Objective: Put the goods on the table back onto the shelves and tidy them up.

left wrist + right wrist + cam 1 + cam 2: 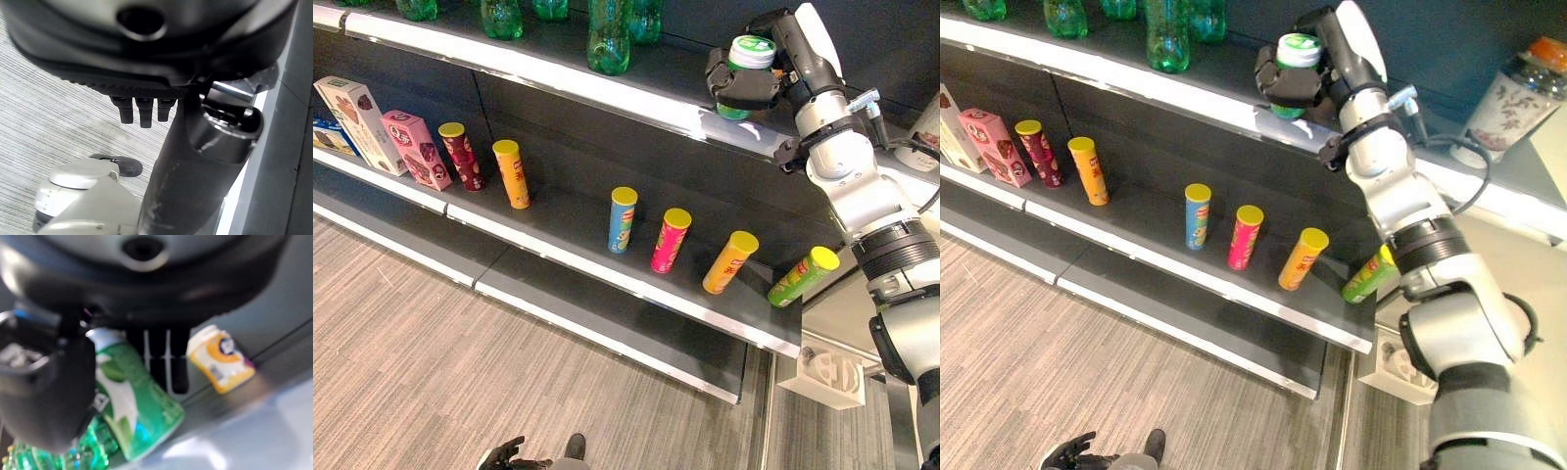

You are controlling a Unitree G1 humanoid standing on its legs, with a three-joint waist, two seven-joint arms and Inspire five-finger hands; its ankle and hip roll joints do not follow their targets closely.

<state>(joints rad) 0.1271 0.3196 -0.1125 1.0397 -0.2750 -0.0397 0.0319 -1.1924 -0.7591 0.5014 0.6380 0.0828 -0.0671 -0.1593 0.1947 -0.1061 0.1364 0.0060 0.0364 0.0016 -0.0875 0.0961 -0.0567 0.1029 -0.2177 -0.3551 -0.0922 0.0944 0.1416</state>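
My right hand [744, 86] is raised to the front edge of the upper shelf [558, 73] and is shut on a green jar with a white lid [751, 51]. The right wrist view has the green jar [134, 404] pinched between the thumb and the fingers [168, 367], with a small orange-yellow jar [222, 360] standing on the shelf beyond it. My left hand [504, 453] hangs low over the floor, its fingers [142, 110] relaxed and holding nothing.
Green bottles [607, 39] stand on the upper shelf left of the jar. Several crisp tubes, such as a blue one [623, 220] and a leaning green one [803, 277], line the middle shelf beside pink and white boxes [416, 149]. A pale orange-lidded jar [1518, 93] stands far right.
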